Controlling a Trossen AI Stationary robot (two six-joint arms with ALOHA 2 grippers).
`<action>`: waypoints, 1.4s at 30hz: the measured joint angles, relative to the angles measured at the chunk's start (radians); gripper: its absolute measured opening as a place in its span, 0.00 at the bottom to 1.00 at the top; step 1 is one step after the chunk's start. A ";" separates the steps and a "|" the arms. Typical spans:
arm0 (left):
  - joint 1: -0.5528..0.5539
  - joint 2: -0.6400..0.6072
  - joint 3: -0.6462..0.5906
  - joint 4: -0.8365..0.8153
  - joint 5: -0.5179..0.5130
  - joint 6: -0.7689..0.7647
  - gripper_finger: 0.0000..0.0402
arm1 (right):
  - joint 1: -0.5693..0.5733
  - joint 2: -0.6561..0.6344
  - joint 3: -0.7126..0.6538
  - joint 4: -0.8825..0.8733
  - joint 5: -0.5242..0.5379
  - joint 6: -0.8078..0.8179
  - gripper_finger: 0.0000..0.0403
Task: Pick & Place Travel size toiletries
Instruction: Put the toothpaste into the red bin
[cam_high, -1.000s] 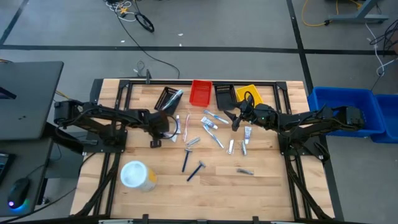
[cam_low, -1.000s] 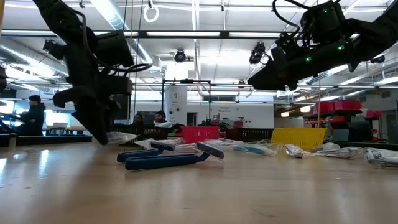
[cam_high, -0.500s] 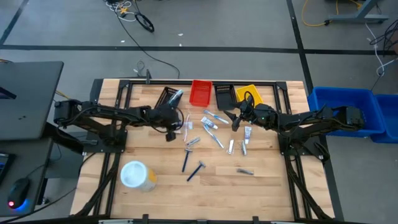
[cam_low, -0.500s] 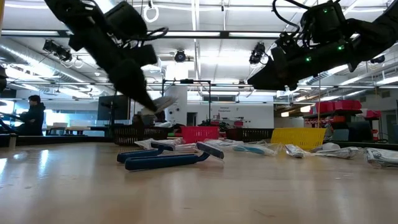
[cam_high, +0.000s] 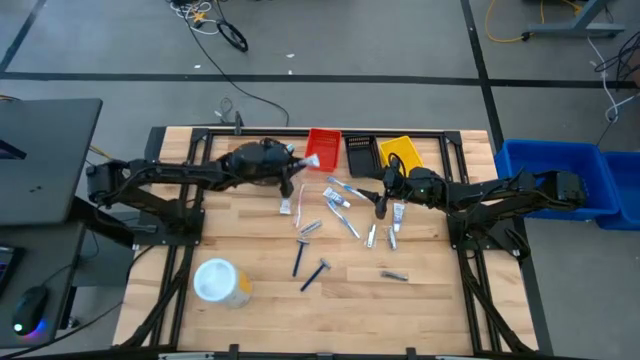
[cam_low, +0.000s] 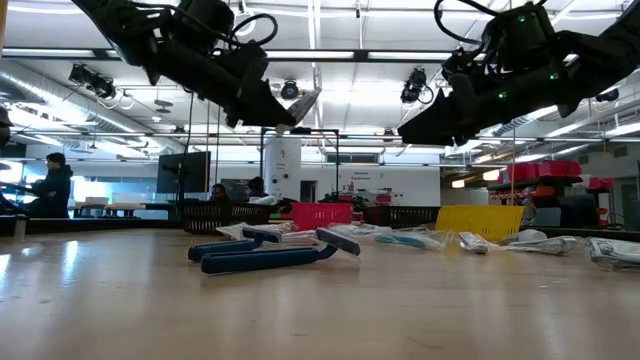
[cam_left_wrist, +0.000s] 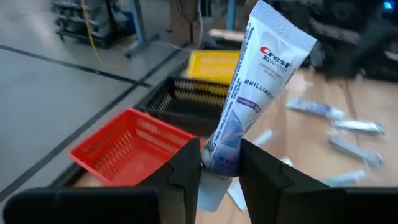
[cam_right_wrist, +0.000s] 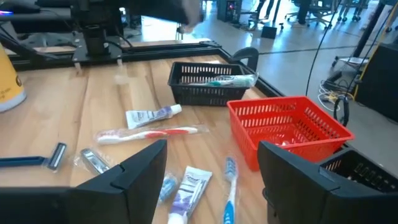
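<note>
My left gripper (cam_high: 296, 163) is in the air beside the red basket (cam_high: 322, 148), shut on a white and blue Crest toothpaste tube (cam_left_wrist: 258, 87). In the low view the tube (cam_low: 301, 104) is high above the table. My right gripper (cam_high: 380, 204) hangs open over the scattered toiletries: small tubes (cam_high: 337, 200), a red and white toothbrush (cam_right_wrist: 149, 132), blue razors (cam_high: 297, 258), silvery sachets (cam_high: 372, 236). All lie flat on the wood. One tube (cam_right_wrist: 221, 79) lies inside a black basket (cam_right_wrist: 211, 87). My left gripper pinches the toothpaste tube at its cap end (cam_left_wrist: 219, 160) between the two fingers (cam_left_wrist: 186, 174). The tube is lifted clear and sticks out past the fingertips, slanting toward the red basket (cam_left_wrist: 134, 146). Its flat crimped end (cam_left_wrist: 280, 28) is farthest from the gripper.
Along the far edge stand a black basket (cam_high: 270, 152) partly under my left arm, the red one, another black one (cam_high: 360, 152) and a yellow one (cam_high: 400, 150). A white-lidded yellowish tub (cam_high: 222, 282) stands near the table's near left. Blue bins (cam_high: 560, 175) sit beyond the right edge.
My left gripper has risen from the table, carrying the tube, and swung toward the far edge and the red basket. The tube, which lay at table height, is now lifted clear and points toward the basket.
</note>
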 joint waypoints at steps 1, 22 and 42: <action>0.015 0.000 0.007 0.000 0.011 0.000 0.25 | -0.001 0.000 0.000 0.000 0.000 0.000 0.64; 0.159 0.465 0.421 -0.146 0.052 -0.045 0.25 | -0.019 0.000 0.000 -0.059 -0.009 0.009 0.64; 0.214 0.560 0.438 -0.189 0.078 -0.111 0.26 | -0.019 0.000 0.000 -0.093 -0.009 0.012 0.65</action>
